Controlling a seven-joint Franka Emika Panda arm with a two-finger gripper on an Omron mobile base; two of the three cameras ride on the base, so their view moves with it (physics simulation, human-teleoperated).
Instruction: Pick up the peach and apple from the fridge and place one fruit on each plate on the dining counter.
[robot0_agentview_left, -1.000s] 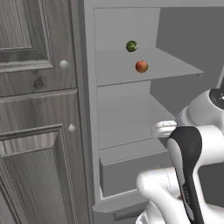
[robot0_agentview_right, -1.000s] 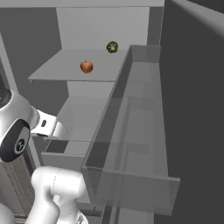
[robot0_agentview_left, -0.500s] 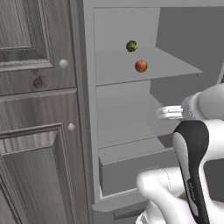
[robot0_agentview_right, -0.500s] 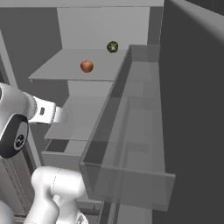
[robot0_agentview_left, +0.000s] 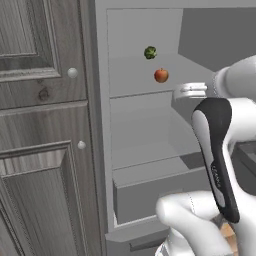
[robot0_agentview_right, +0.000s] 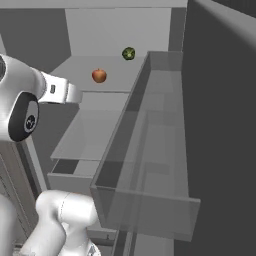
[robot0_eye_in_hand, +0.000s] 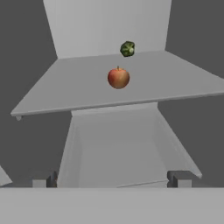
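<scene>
**A:** Where's the fruit?

**B:** One red-orange fruit with a short stem, so reads as the apple (robot0_eye_in_hand: 118, 78), sits on the fridge (robot0_agentview_left: 140, 125) shelf (robot0_eye_in_hand: 65, 94), roughly mid-shelf. Same one seen from both base cameras (robot0_agentview_left: 161, 75) (robot0_agentview_right: 99, 75). A dark green round item (robot0_eye_in_hand: 127, 48) sits further back on the same shelf, near the rear wall, apart from the apple.

**A:** Gripper?

**B:** Gripper (robot0_eye_in_hand: 113, 178) is in front of the open fridge, at about shelf level, pointing in toward the apple. Well short of it, no contact. Fingertips (robot0_eye_in_hand: 177, 177) sit far apart at the bottom of the hand view, nothing between them.

**A:** Rest of the fridge?

**B:** Lower shelf and drawer (robot0_agentview_left: 155, 187) below, pale grey. Door (robot0_agentview_right: 220, 125) swung open on the right, with a translucent door bin (robot0_agentview_right: 150, 165). Wood-grain grey cabinet (robot0_agentview_left: 40, 125) just left of the fridge.
</scene>
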